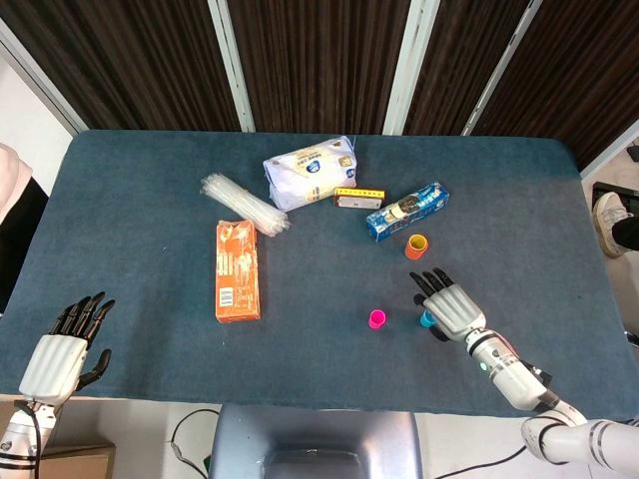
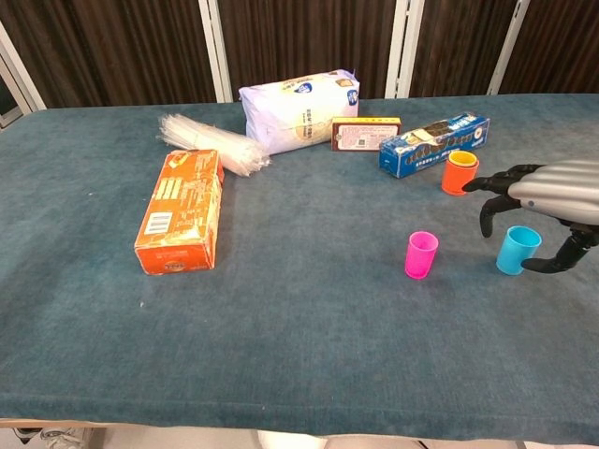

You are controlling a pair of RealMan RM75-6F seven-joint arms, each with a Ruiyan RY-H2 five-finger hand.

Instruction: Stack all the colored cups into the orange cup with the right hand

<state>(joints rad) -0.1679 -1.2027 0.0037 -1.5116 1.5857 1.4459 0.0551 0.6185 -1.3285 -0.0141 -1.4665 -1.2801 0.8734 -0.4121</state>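
An orange cup [image 1: 415,245] [image 2: 460,173] with a yellow cup inside stands upright near the blue snack box. A pink cup [image 1: 376,319] [image 2: 421,254] stands alone toward the front. The blue cup [image 1: 427,319] [image 2: 518,250] stands to its right, mostly covered in the head view. My right hand [image 1: 449,305] [image 2: 547,203] hovers right over the blue cup, fingers spread and curved down around it, not closed on it. Far away at the table's front left corner, my left hand [image 1: 62,351] rests open.
An orange carton [image 1: 238,269] lies at centre left. A clear plastic bundle [image 1: 245,204], a white bag [image 1: 309,171], a small flat box [image 1: 359,198] and a blue snack box [image 1: 404,211] sit along the back.
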